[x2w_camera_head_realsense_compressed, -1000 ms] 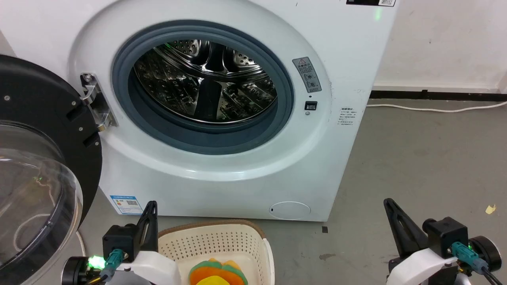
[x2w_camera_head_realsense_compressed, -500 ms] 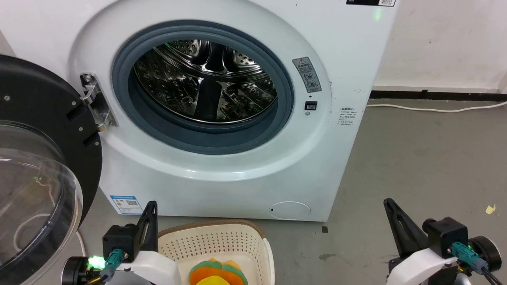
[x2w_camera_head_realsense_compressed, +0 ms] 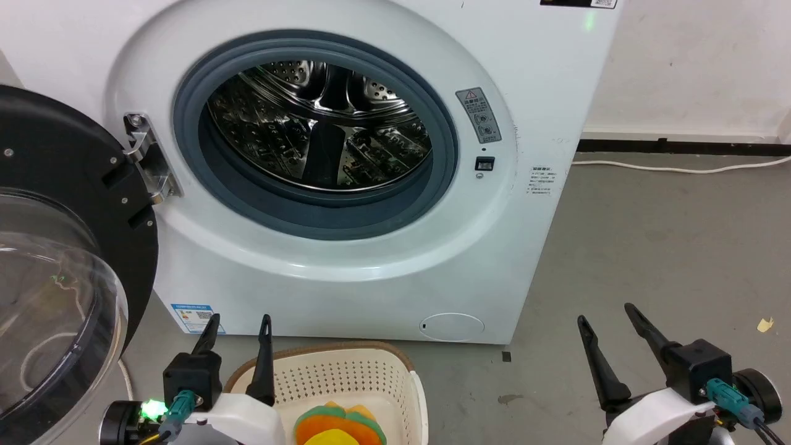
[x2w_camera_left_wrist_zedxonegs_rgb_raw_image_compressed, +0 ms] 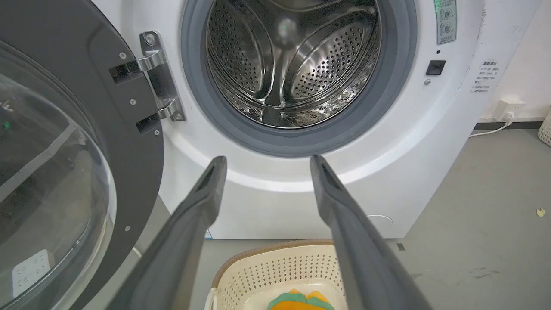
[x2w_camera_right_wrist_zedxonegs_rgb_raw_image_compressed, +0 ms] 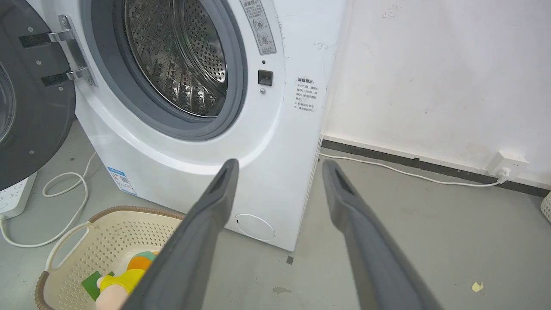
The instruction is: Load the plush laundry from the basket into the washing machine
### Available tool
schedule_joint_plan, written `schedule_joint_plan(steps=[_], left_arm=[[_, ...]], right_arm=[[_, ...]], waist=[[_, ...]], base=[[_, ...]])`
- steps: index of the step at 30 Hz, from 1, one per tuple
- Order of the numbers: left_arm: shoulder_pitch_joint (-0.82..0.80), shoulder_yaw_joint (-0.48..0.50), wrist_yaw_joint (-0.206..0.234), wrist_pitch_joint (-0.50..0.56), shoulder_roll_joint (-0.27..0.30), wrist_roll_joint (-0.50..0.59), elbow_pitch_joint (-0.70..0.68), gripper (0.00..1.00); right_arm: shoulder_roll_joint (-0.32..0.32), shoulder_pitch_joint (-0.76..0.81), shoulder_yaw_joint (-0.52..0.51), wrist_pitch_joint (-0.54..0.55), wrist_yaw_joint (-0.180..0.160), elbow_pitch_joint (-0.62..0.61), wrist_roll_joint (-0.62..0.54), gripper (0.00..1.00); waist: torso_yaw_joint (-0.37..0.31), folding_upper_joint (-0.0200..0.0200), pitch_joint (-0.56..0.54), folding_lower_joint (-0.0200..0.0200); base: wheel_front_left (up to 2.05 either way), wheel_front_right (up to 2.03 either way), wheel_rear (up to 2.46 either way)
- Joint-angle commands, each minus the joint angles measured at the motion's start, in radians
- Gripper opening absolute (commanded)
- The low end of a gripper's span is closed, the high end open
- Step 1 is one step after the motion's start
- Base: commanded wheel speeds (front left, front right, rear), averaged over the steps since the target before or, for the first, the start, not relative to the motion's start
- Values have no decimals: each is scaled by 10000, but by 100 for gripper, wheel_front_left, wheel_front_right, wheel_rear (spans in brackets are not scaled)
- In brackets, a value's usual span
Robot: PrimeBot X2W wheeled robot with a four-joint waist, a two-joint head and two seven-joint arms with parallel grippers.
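White wrists (x2w_camera_head_realsense_compressed: 655, 409) carry teal plugs (x2w_camera_head_realsense_compressed: 720, 390) and long dark fingers (x2w_camera_head_realsense_compressed: 599, 364).

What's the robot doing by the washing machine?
It's getting ready to wash a doll. The washing machine has its door swung open, and its drum looks empty. The doll lies in the basket on the floor in front. The left gripper and right gripper are open and hold nothing.
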Motion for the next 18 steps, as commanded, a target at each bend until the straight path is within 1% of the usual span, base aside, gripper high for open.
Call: schedule_joint_plan(steps=[1,10,18], left_arm=[[4,-25,43,-92,0,-109,45,100],[-176,-206,34,-265,42,-231,374,100],[-516,-383,-24,-410,151,-301,841,100]], right_arm=[[1,-11,-8,-94,-1,-6,99,100],[-10,-141,80,-283,-1,-79,148,100],[-10,-365,131,-450,-2,-142,296,100]], waist=[[-4,0,19,0],[-52,0,367,0],[-151,0,895,0]], base=[[0,0,0],[0,0,0],[0,0,0]])
